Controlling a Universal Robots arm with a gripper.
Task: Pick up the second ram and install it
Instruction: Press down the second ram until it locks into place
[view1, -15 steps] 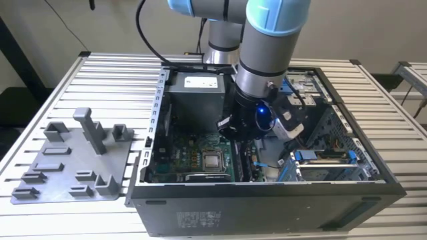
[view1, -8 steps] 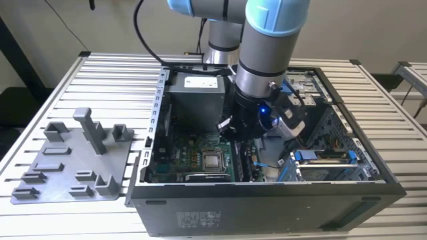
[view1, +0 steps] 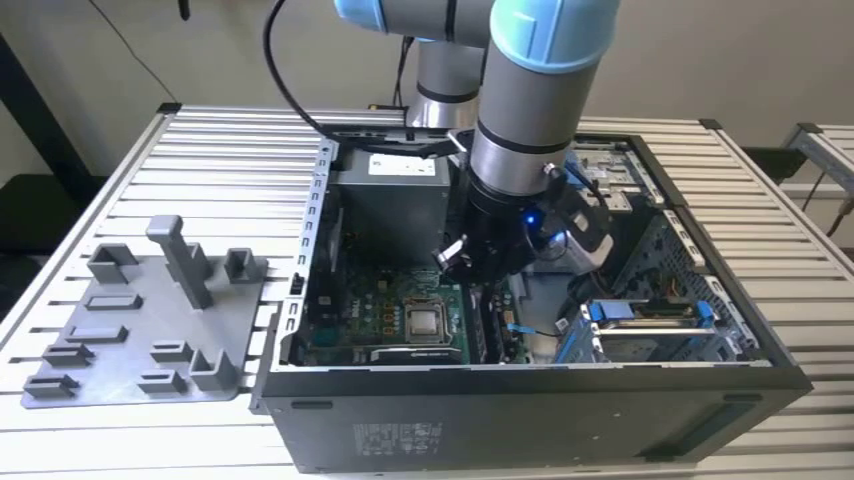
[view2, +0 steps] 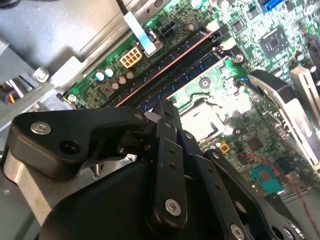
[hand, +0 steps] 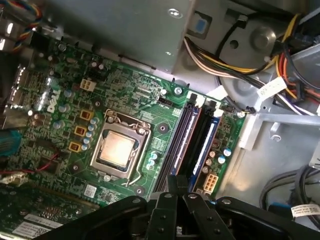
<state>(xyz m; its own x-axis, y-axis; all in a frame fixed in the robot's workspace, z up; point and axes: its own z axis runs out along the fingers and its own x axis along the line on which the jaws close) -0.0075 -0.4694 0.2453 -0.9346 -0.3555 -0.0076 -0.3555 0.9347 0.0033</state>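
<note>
Four parallel memory slots, black and blue, lie along one edge of the green motherboard (hand: 140, 85). In the first wrist view the second ram (hand: 199, 142) appears as a long, narrow, near-black strip standing on edge among them. Its long axis follows the slots and runs alongside the processor socket (hand: 120, 150). One end points toward the gripper's tips and the other toward the grey metal wall where the bundle of yellow, black and orange cables (hand: 225, 60) comes in. A thin pale-pink line marks the edge of the neighbouring slot. I cannot tell whether the stick is pressed fully home.

The gripper (hand: 172, 181) hangs inside the open computer case (view1: 534, 400), low over the board. Its black, matt, bolted fingers (view2: 170, 150) are drawn together until the tips meet, and no gap shows between them in either wrist view. Nothing is visibly clamped there. The tips sit just above the near end of the slots, though contact with the stick cannot be made out.

The processor socket is a square silvery plate in a shiny metal frame. In the exterior view a grey moulded plastic tray (view1: 134, 330) with upright posts lies on the slatted metal table (view1: 214, 150), beside the case on the exterior view's left.
</note>
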